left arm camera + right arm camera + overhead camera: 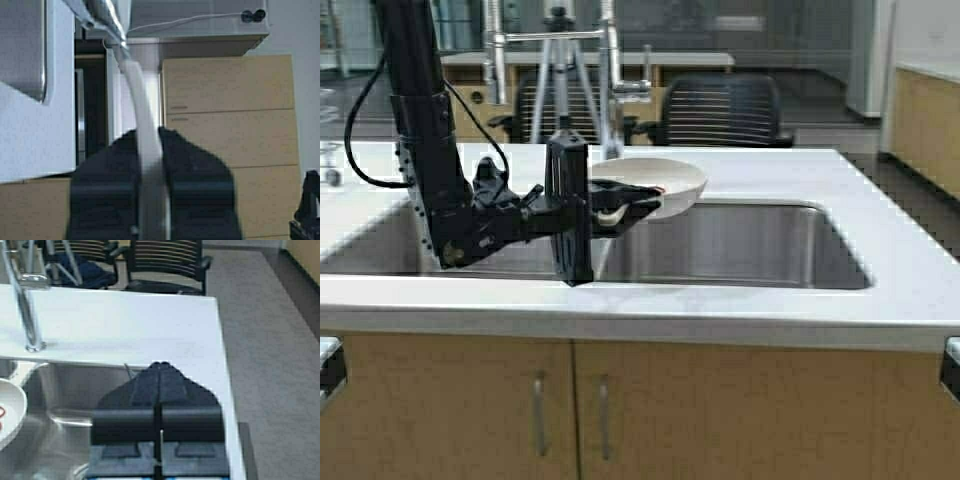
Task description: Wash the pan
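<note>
White and shallow, the small round pan (655,181) with its short stubby handle hangs above the left half of the stainless steel sink basin (740,245), tipped a little, with a trace of red marking visible at its inner edge. It sits just in front of the tall chrome spring-neck faucet (611,85), which rises from the far side of the white tabletop (880,290).

Reaching in from the left, the black left tool (620,205) pinches the pan by its handle end; in the left wrist view its two dark fingers (192,170) are pressed against either side of the pan's thin white rim (142,125), seen edge-on.

Seen only in its own wrist view, the right tool (159,365) is held back on the robot's side, short of the sink, its fingers pressed together with nothing between them. The same view catches the pan's rim (12,412) at one side, well apart from that tool, and the faucet's base (34,345) on the tabletop.

Beneath the tabletop are light wooden cabinet doors (620,410) with metal bar handles. Two black mesh-backed office chairs (720,110) and a grey tripod (560,70) stand beyond the sink.
</note>
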Motion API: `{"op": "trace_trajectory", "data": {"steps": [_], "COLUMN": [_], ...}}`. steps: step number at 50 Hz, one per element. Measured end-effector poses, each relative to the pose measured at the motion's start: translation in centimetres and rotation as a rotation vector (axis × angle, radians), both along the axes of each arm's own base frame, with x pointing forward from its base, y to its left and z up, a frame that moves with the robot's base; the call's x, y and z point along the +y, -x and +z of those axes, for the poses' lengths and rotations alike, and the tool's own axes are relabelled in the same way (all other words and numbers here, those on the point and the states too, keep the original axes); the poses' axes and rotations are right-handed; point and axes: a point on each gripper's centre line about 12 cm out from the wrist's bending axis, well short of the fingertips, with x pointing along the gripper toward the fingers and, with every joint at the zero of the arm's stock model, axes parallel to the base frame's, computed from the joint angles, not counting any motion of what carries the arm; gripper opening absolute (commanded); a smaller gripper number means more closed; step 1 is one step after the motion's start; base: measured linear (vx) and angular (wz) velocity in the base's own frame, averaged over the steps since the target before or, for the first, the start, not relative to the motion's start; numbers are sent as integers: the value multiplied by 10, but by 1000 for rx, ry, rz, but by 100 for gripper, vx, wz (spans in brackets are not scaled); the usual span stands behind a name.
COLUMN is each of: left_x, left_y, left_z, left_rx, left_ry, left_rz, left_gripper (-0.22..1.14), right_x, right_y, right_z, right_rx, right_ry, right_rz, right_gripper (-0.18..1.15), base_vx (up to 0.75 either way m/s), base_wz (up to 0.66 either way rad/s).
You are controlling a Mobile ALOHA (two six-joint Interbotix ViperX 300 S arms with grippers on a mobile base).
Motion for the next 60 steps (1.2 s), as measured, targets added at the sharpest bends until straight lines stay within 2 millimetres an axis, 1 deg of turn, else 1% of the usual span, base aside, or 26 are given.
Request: {"op": "trace_trajectory", "data": {"steps": [5,10,14,20,25,31,35,39,42,45,52,60], "left_x": [11,19,22,21,26,43,51,53,49,47,53,59], "left_y": [-19,-34,-45,-62,-78,-100,-110,-111,-109,-102,-81,-57], "left_z": [4,1,-2,-3,-3,-1,1,1,1,-3,-11,-7], "left_rx": [-4,23,36,42,34,14,6,5,8,26,90,127], "left_ry": [14,-7,-26,-35,-44,-53,-50,-48,-51,-56,-78,-78], "left_rz": [31,63,81,93,120,177,204,213,201,194,196,195], "left_gripper": [2,2,2,2,2,2,2,2,2,2,2,2], "right_x": [0,0,0,0,0,0,0,0,0,0,0,0], "right_y": [0,0,0,-2,-3,-4,-4,-4,-4,-4,-4,-5], "right_z": [0,0,0,-3,-4,-6,-6,-7,-7,-5,-6,-6], "right_rx": [0,0,2,15,21,28,25,25,23,14,11,13], "right_ry": [-3,-2,-2,-1,-1,-1,-3,-8,-14,-14,-14,-19], "right_rz": [1,0,0,0,2,0,0,0,-2,-1,-1,-1], "right_gripper": [8,8,8,8,8,8,8,8,8,8,8,8], "base_vx": [12,12,12,12,13,14,15,15,15,15,15,15], "base_wz": [30,20,14,11,9,4,-1,-2,1,2,6,17]}}
